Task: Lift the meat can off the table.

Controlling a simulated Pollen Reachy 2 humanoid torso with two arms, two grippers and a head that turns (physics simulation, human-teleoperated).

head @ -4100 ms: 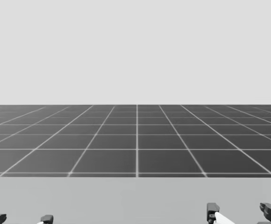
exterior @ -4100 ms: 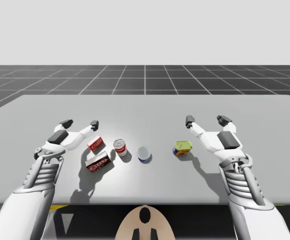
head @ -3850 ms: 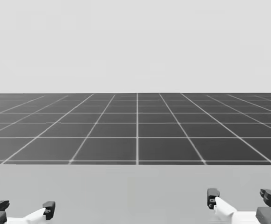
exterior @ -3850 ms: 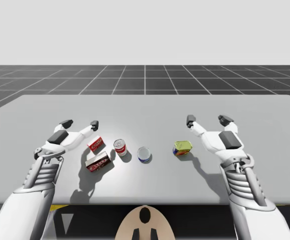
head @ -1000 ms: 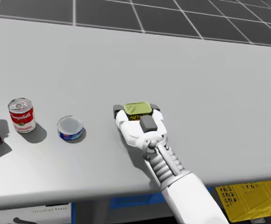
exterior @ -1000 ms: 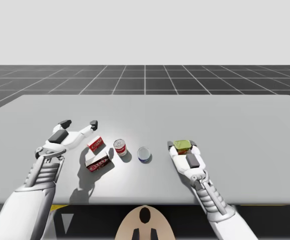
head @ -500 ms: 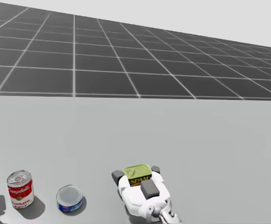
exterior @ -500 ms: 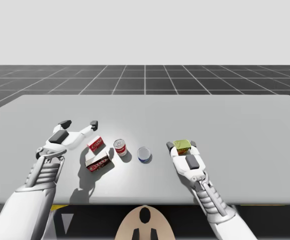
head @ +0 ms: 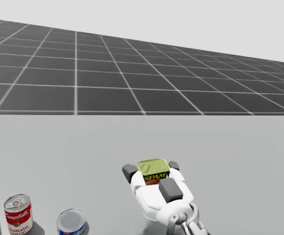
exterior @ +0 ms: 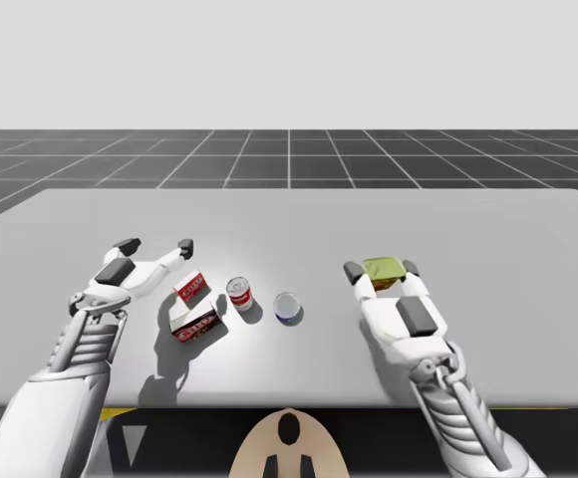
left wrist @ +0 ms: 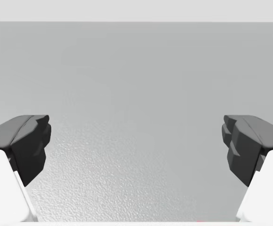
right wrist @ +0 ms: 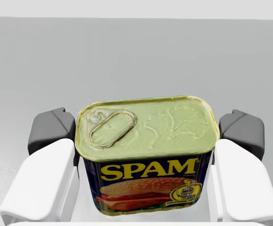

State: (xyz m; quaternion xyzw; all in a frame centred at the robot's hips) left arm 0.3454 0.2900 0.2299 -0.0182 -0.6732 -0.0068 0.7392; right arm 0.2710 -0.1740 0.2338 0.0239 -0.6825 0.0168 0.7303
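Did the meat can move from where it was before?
Yes. In the high view the meat can, held in my right pincer, has gone up and right, away from the flat blue can.

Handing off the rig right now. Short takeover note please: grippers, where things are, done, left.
Right gripper: shut on the meat can, fingers on both its sides.
Left gripper: open, over bare table.
Red can and blue can stand on the table.
Done: can grasped; it sits higher in the high view than half a second ago, so lift seems started.
To do: keep raising until clearly off the table.
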